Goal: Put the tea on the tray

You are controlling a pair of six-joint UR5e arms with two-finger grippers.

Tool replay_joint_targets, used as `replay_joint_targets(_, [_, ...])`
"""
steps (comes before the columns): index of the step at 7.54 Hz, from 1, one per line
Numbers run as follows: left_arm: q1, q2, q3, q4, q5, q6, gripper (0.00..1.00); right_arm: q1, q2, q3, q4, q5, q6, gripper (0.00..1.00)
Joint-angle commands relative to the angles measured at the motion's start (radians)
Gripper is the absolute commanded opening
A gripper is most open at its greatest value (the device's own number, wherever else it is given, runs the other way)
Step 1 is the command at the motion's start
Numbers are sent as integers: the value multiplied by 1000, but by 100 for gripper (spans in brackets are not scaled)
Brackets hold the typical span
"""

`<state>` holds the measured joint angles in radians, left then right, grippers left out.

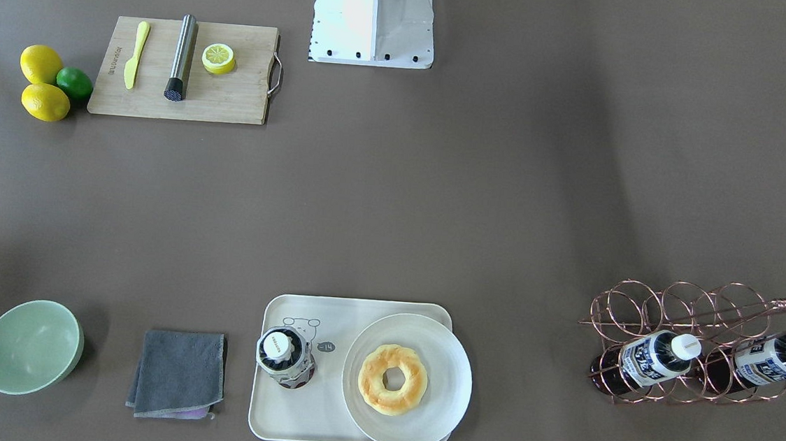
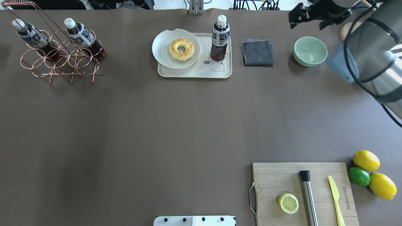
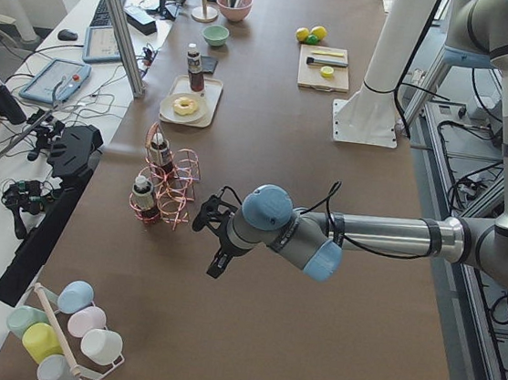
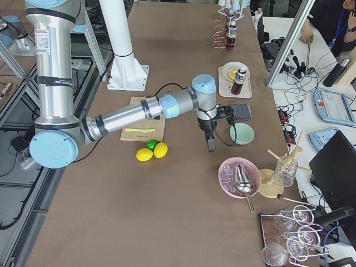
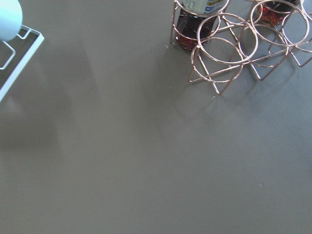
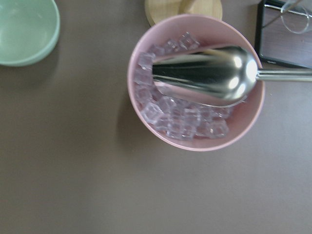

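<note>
Standing upright on the cream tray (image 2: 194,72), the tea bottle (image 2: 220,37) has its white cap on and its base set just above the small bear drawing, near the tray's end beside the grey cloth (image 2: 257,51). A round white plate (image 2: 161,47) takes up the tray's other end, overhanging its rim, and carries a doughnut (image 2: 181,49). The bottle and the plate are close but apart.

The copper wire rack (image 2: 59,62) holds two more bottles (image 2: 31,36) (image 2: 82,36) of the same kind, each standing upright in a ring with its cap pointing up. A pale green bowl (image 2: 310,51) sits past the cloth. Further along, a pink bowl (image 6: 195,83) is filled with ice cubes (image 6: 175,122), and a metal scoop (image 6: 204,73) lies across them with its handle sticking out over the rim.

The left fingers (image 3: 217,261) hang above bare desk (image 2: 157,125) near the rack, touching nothing that can be seen; only the side view shows them, and they are wide open. The right fingers (image 4: 211,143) point down over the desk between the green bowl and the pink bowl, well apart from the tray. Nothing shows in them, and they are wide open too.
</note>
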<state>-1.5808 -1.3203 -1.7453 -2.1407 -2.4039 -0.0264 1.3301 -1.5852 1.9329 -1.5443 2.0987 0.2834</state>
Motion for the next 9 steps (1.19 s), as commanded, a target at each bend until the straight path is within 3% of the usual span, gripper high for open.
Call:
replay_joint_targets(1, [-145, -67, 10, 318, -4, 320, 99, 266, -94, -189, 1, 250, -297, 100])
replay_joint_targets(2, [-156, -109, 12, 456, 5, 412, 99, 303, -154, -231, 3, 280, -364, 100])
replay_joint_targets(3, [-168, -87, 16, 491, 12, 442, 99, 340, -191, -273, 1, 287, -442, 100])
replay_joint_targets(5, [-176, -48, 24, 498, 147, 413, 99, 377, -185, -284, -3, 277, -441, 100])
replay_joint_targets(9, [-122, -40, 58, 473, 149, 373, 99, 376, -188, -285, -5, 274, -441, 100])
